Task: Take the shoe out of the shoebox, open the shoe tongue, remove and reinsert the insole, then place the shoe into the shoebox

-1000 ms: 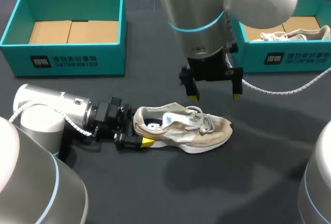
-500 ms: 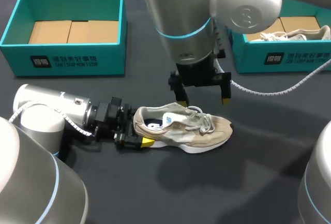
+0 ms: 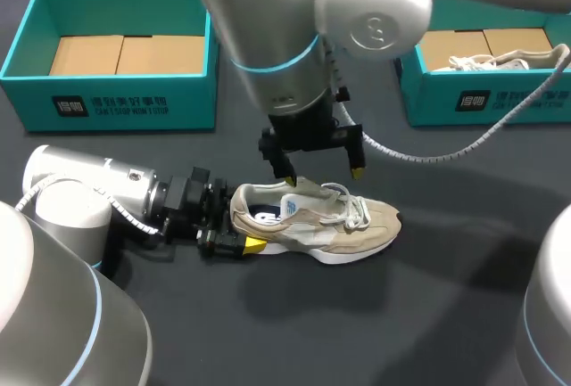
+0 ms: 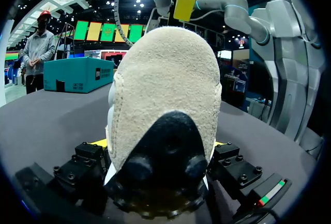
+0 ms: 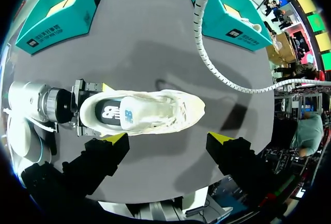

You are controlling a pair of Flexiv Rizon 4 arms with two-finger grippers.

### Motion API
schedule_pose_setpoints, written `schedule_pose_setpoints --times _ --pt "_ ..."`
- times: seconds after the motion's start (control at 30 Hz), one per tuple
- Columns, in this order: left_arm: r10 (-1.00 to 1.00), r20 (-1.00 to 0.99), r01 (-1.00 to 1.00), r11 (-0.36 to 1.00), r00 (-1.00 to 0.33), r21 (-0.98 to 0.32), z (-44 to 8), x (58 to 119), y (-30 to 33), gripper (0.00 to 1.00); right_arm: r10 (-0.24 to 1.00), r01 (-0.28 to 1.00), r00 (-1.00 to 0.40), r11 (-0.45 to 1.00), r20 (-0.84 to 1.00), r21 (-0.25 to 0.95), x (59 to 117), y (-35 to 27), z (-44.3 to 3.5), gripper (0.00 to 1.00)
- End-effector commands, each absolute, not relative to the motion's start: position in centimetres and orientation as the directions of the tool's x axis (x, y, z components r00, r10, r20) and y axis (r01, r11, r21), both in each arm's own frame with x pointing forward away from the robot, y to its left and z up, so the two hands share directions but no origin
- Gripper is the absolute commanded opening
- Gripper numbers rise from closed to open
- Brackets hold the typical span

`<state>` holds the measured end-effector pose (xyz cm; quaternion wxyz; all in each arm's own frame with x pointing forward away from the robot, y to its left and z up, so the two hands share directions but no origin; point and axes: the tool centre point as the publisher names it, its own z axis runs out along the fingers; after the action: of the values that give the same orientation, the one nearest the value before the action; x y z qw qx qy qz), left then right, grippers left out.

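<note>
A beige sneaker (image 3: 312, 221) lies on its sole on the dark table, toe to the right and laces tied. My left gripper (image 3: 241, 224) lies low at its heel with one finger on each side, shut on the heel; the suede heel (image 4: 165, 89) fills the left wrist view between the fingers. My right gripper (image 3: 323, 176) hangs open just above the tongue and collar, pointing down. From the right wrist, the sneaker (image 5: 150, 113) shows a little ahead of the open right gripper (image 5: 168, 138), with its blue-lined opening facing up.
A teal shoebox (image 3: 116, 101) with a cardboard floor stands at the back left. A second teal box (image 3: 482, 96) at the back right holds another pale shoe (image 3: 508, 61). A white coiled cable (image 3: 446, 150) trails from my right arm over the table.
My right arm has swung left and come down, from over the front of the sneaker to just above the tongue. The left arm and the sneaker have not moved.
</note>
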<state>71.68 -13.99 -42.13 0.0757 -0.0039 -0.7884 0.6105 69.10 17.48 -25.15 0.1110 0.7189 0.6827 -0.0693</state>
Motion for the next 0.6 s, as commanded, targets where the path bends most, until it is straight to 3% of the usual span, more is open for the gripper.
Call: schedule_pose_setpoints --times 0.03,0.6 --pt "0.098 0.115 -0.087 0.256 -0.989 -0.963 -42.2 71.7 -14.1 0.0 0.768 0.923 0.384 -0.326 -0.513 0.204 68.5 21.8 -26.7 1.0" --pt "0.098 0.115 -0.087 0.256 -0.989 -0.963 -42.2 71.7 -14.1 0.0 0.732 0.911 0.412 -0.348 -0.543 0.221 69.3 22.2 -30.4 1.0"
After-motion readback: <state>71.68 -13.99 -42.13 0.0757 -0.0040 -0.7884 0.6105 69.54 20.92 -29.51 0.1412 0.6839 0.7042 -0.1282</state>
